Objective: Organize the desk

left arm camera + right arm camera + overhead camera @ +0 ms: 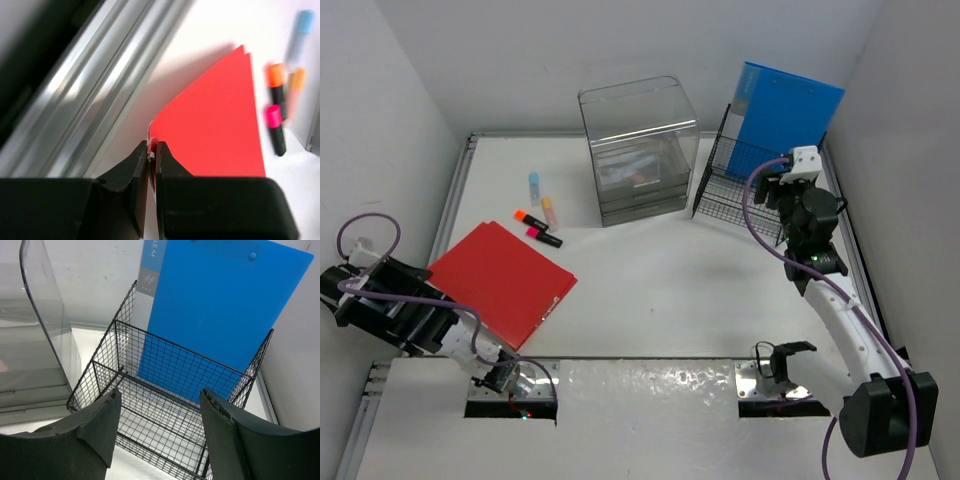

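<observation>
Left gripper (152, 150), closest to the lens: black fingers (127, 172) clamped tight on a corner of red folder (215, 125), thin edge pinched between them. Grips nothing else.

Red folder, from above: lies at 8 o'clock on the desk (660, 280), turned diamond-wise, pinched corner pointing to 9 o'clock, near grey rail (100, 85).

Desk: white, fills the middle of the top view, from the arm bases at 6 o'clock to the back wall at 12.

Orange-capped highlighter (528, 218) and pink-capped highlighter (544, 236): black barrels, side by side, just beside the folder's 12 o'clock corner. Not touching it, as far as visible.

Blue-capped stick (534, 183) and orange-capped stick (549, 211): at 10 o'clock, beyond the highlighters. Too blurred to name more closely.

Clear plastic drawer box (640, 150): stands at 12 o'clock, drawers at its bottom, contents unclear.

Black wire rack (165, 405): at 2 o'clock, just beside the drawer box. Holds blue folder (220, 305) at its far side, on edge and tilted.

Right gripper (161, 395): fingers part open, nothing between them. Hangs facing the near side of the rack, clear of the wire.
</observation>
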You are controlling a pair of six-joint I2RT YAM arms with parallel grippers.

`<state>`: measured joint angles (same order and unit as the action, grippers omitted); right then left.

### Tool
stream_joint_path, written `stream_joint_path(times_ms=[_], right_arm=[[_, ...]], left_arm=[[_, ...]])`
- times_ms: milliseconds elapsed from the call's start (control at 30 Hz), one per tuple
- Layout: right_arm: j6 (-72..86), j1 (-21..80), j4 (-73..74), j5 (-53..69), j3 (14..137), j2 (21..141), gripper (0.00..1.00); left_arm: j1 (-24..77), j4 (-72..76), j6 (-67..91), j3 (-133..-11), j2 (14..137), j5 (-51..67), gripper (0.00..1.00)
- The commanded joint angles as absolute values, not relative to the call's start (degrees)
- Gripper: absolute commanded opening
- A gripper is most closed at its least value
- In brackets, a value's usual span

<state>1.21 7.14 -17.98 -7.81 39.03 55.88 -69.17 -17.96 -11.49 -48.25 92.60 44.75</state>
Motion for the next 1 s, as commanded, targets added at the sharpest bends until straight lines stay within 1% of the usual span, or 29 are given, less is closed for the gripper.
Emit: stream_joint_path(times_ms=[0, 133, 233, 300, 400, 500, 533, 633, 733, 767, 833, 967], right_arm=[[-1.4, 7.4, -20.7, -6.2, 40.9, 55.5, 0.63], [-1.4, 7.4, -20.7, -5.6, 40.9, 55.5, 0.63], [-1.3, 7.6, -20.6, -3.3, 41.3, 55.9, 0.62], [-1.7, 8.2, -19.4, -0.4, 42.1, 56.6, 0.62], [-3.6, 12.0, -16.8, 2.2, 44.7, 58.2, 0.62], [-6.9, 15.4, -15.0, 3.2, 45.8, 59.4, 0.61], [-8.2, 17.3, -15.0, 4.1, 45.9, 59.7, 0.62], [-8.6, 19.6, -15.3, 7.3, 46.1, 60.3, 0.62], [-6.9, 20.6, -17.5, 9.4, 45.5, 60.7, 0.62], [-6.3, 20.7, -18.2, 11.0, 45.4, 60.9, 0.62], [-5.2, 21.2, -19.5, 12.5, 44.9, 61.3, 0.62], [-4.5, 22.1, -20.0, 15.6, 45.3, 61.9, 0.62]], left_arm=[[-67.5, -9.4, -12.9, -50.6, 90.0, 47.9, 0.00], [-66.5, -11.5, -15.2, -51.9, 89.8, 47.5, 0.00], [-65.7, -16.9, -19.9, -53.6, 88.7, 50.6, 0.00], [-64.3, -21.8, -24.9, -55.4, 85.9, 52.7, 0.00], [-59.4, -25.0, -28.6, -57.1, 80.4, 53.2, 0.00], [-57.0, -24.4, -27.4, -59.0, 75.1, 54.8, 0.00], [-56.9, -23.8, -24.9, -59.8, 74.1, 55.5, 0.00], [-56.8, -23.2, -22.1, -65.1, 71.5, 57.7, 0.00], [-56.4, -27.8, -23.3, -68.5, 71.0, 61.6, 0.00], [-56.3, -29.6, -24.9, -69.4, 70.8, 65.1, 0.00], [-54.9, -30.9, -26.1, -69.7, 70.4, 67.3, 0.00], [-49.6, -32.4, -25.0, -71.9, 69.2, 65.9, 0.00]])
